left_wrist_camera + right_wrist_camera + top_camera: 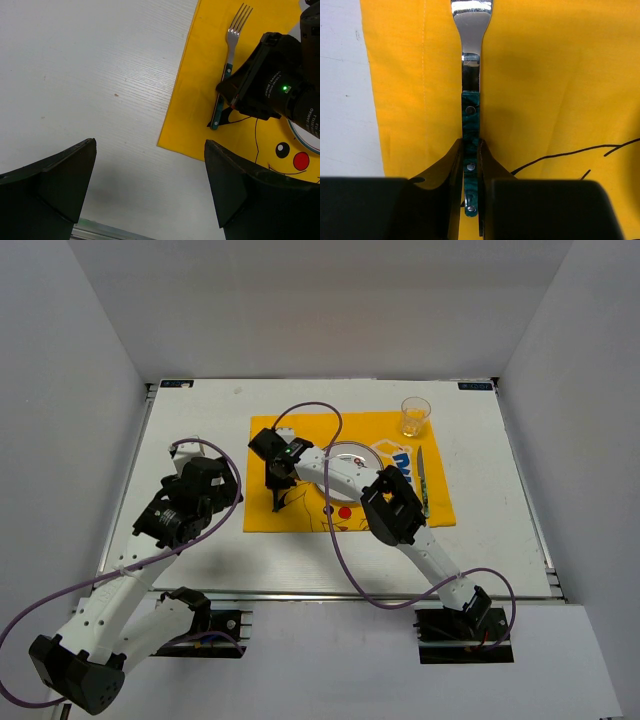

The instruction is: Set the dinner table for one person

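Note:
The white dinner table (200,420) carries a yellow Pikachu-print cloth (300,515). On the cloth are a white plate (352,455), a knife (422,483) to its right and a clear glass (415,417) at the cloth's far right corner. My right gripper (277,490) is over the cloth's left part, shut on the green handle of a fork (471,110), whose tines point away. The fork (231,60) is low over or on the cloth. My left gripper (150,190) is open and empty above bare table, left of the cloth.
The right arm reaches across the plate from the near right. White walls enclose the table on three sides. A metal rail (100,231) runs along the near edge. The cloth's near left corner (161,145) lies just ahead of my left fingers (55,185).

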You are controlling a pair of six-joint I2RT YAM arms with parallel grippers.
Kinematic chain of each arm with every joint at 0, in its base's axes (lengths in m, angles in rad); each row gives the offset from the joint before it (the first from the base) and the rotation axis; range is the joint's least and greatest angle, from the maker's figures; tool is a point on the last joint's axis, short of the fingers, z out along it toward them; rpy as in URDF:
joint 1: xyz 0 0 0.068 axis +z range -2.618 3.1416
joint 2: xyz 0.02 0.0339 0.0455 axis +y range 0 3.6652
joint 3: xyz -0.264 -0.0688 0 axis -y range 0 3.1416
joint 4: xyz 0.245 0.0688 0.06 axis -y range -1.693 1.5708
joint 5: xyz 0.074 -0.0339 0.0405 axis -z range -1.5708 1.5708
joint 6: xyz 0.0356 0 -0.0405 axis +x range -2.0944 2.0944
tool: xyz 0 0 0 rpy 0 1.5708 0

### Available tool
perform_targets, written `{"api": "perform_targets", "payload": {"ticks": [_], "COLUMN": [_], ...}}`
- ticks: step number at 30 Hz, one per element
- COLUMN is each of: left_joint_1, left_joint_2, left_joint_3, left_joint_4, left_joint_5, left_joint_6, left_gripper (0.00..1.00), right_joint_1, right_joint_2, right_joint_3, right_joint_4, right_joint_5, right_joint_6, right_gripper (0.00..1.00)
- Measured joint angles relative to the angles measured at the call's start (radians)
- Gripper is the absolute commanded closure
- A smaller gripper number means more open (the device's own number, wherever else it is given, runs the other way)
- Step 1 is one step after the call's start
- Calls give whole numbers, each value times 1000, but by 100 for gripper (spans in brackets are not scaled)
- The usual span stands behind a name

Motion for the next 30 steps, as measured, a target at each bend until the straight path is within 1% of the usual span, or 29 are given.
{"api": "perform_targets", "payload": {"ticks": [30], "left_joint_1": [0], "left_joint_2": [0], "left_joint_3": [0], "left_joint_4": [2], "left_joint_5": [1], "left_joint_6": [2], "left_gripper": [2], "right_joint_1": [19], "right_joint_2": [-16], "right_joint_3": [-38], "right_joint_4": [19], "right_joint_5": [27], "right_joint_6": [45], "right_gripper": [100]}}
